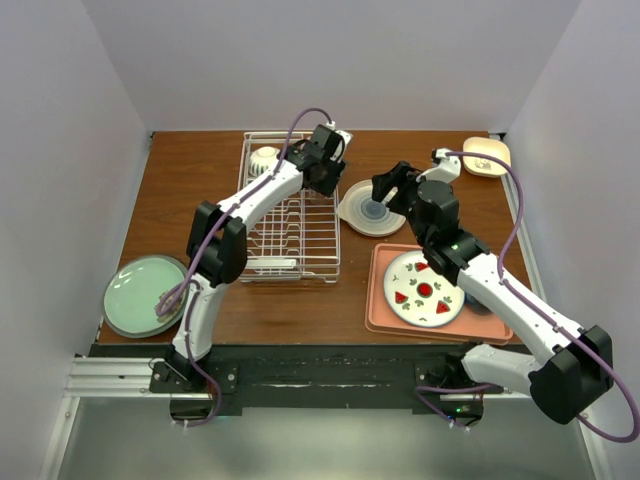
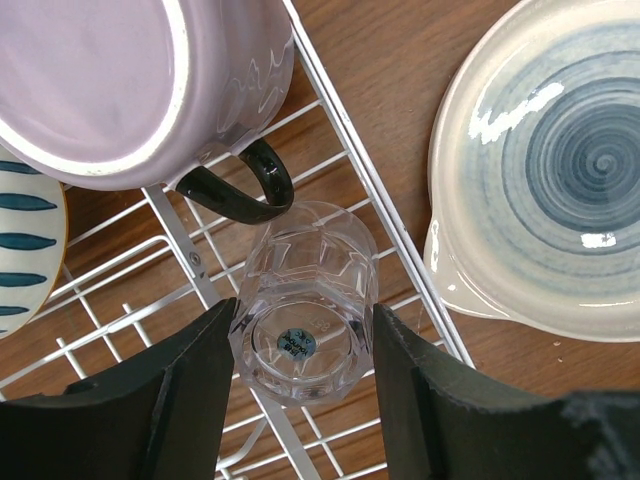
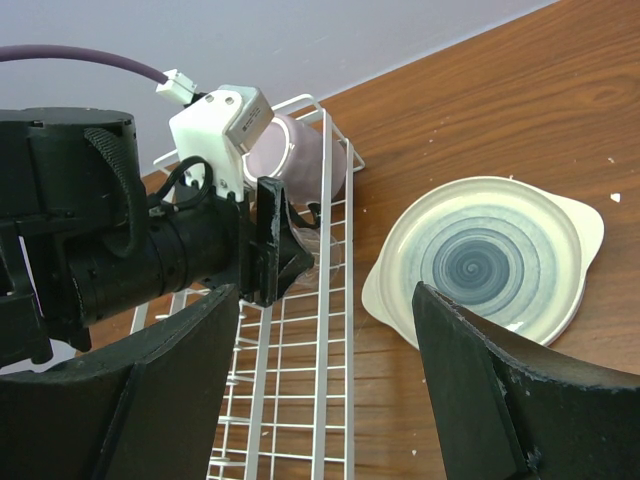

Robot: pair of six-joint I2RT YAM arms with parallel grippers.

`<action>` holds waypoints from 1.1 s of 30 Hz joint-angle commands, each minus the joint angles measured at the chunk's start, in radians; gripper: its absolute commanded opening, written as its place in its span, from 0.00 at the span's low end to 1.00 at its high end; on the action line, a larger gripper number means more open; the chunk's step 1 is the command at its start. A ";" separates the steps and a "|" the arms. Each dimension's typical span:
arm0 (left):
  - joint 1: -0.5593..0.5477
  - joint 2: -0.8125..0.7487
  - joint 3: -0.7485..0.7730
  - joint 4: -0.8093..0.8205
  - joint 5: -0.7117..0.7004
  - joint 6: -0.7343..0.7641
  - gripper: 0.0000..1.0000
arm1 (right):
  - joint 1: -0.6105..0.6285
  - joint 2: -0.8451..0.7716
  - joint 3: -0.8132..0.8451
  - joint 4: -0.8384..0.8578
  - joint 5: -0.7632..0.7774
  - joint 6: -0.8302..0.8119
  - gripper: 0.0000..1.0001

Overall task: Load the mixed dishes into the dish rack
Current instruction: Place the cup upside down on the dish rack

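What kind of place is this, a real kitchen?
Probably a robot test booth, not a home kitchen: plain white walls box in a wooden table, two robot arms are bolted to a metal rail at its edge, and dishes sit in and around a wire dish rack.

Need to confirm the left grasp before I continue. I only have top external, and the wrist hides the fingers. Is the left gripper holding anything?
Observer: Yes. In the left wrist view, the left gripper has the small clear glass between its fingers, with both sides touching.
Operator: Anything crowding the glass?
Observer: The purple cup sits in the dish rack just beyond it. The cup's dark handle is right beside the glass, but I cannot tell whether they touch.
Operator: Is the right gripper free?
Observer: Yes. In the right wrist view, the right gripper is open with nothing between its fingers. The cream plate lies ahead of it, outside the rack.
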 commanded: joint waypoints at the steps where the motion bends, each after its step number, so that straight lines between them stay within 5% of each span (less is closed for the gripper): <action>1: 0.003 0.007 0.043 0.013 -0.006 0.012 0.61 | -0.002 -0.005 0.001 0.007 0.036 -0.002 0.74; 8: 0.004 -0.001 0.033 0.026 -0.009 0.012 0.82 | -0.001 -0.005 0.002 0.003 0.041 0.000 0.74; 20: 0.006 -0.119 -0.029 0.075 -0.024 -0.005 1.00 | -0.002 0.002 0.010 -0.023 0.079 -0.006 0.74; 33: 0.021 -0.501 -0.404 0.283 -0.044 -0.092 1.00 | -0.117 0.146 0.012 -0.129 0.173 -0.014 0.76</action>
